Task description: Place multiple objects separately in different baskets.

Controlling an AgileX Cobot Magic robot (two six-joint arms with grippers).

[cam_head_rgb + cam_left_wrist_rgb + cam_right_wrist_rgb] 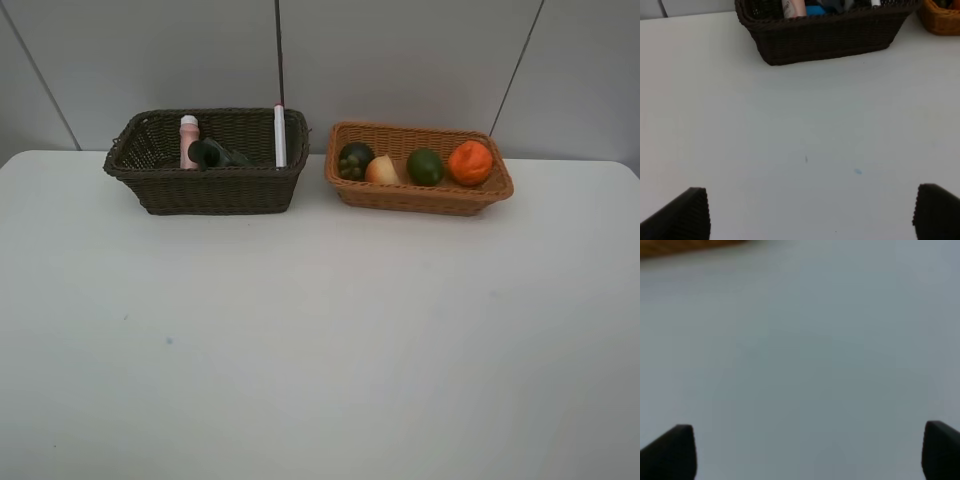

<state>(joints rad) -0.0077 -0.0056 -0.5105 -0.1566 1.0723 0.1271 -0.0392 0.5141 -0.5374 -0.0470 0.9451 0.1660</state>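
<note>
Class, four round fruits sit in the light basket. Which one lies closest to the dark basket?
The dark mangosteen, at the tan basket's end nearest the dark brown basket; the pale fruit, green fruit and orange lie farther along.

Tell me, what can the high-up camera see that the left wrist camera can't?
Only the high camera shows the four fruits: dark mangosteen, red-yellow fruit, green fruit and orange, lined up in the light basket. Only the left wrist camera shows the open left gripper above bare table. Both show the dark basket with the pink bottle and marker inside.
</note>
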